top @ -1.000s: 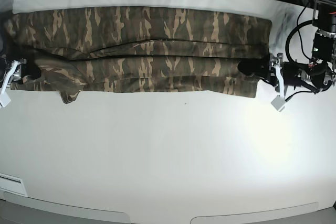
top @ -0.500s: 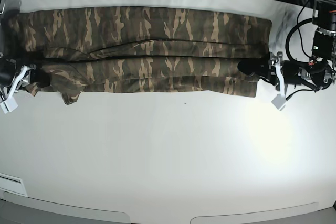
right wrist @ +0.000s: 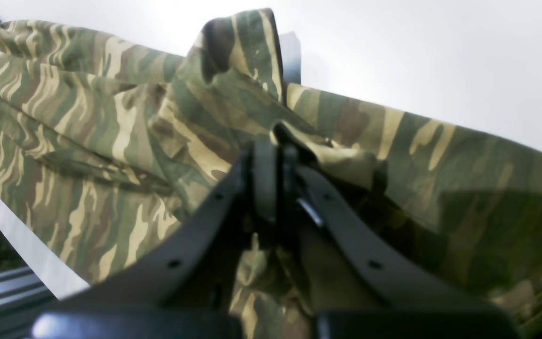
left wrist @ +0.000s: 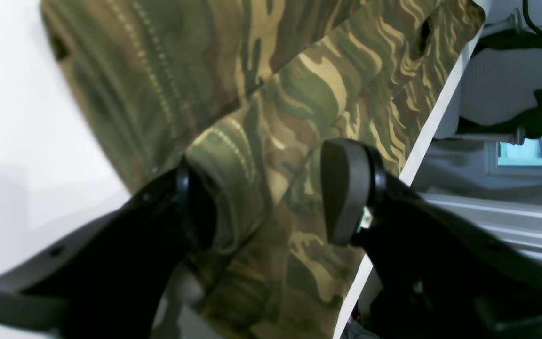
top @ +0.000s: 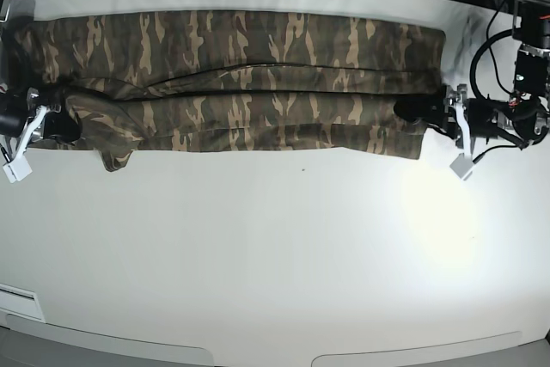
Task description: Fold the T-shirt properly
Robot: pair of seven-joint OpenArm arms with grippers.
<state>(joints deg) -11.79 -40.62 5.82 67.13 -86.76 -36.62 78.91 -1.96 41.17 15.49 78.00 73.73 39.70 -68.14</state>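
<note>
The T-shirt (top: 241,83) lay stretched in a long band across the far part of the table (top: 275,255), folded lengthwise with layered edges showing; judging from that, the long folds were done and the crosswise folds were left. The right gripper (right wrist: 275,155) was pinched tight on a bunched fold of the shirt at its end. At the other end, the left gripper (left wrist: 261,197) stood with jaws apart, fabric lying between the pads (left wrist: 341,188) but not clamped. That end seemed not yet secured. No containers were visible near either gripper.
</note>
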